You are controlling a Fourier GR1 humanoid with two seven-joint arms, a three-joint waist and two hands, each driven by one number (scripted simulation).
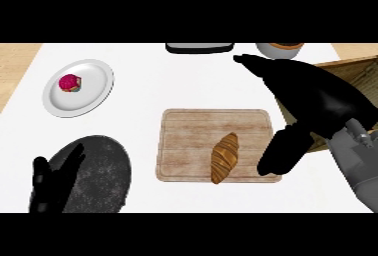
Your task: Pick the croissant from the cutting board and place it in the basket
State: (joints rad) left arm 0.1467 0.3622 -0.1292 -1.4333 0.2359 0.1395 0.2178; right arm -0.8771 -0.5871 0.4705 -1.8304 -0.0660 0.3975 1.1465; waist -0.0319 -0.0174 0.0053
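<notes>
A golden-brown croissant [224, 157] lies lengthwise on the wooden cutting board [192, 130], near its lower right part. My right hand [314, 102] hovers over the board's right edge, fingers straight and open. Its thumb [284, 150] hangs down just right of the croissant, apart from it. The wooden basket [353, 70] stands at the right edge, mostly hidden behind that hand. At the lower left, my left hand [55, 182] rests open with fingers up.
A dark round plate [103, 170] lies at the lower left under the left hand. A white plate [80, 87] with a pink-and-red item [70, 83] sits at the upper left. A dark tray [199, 48] and a bowl [280, 49] stand along the far edge.
</notes>
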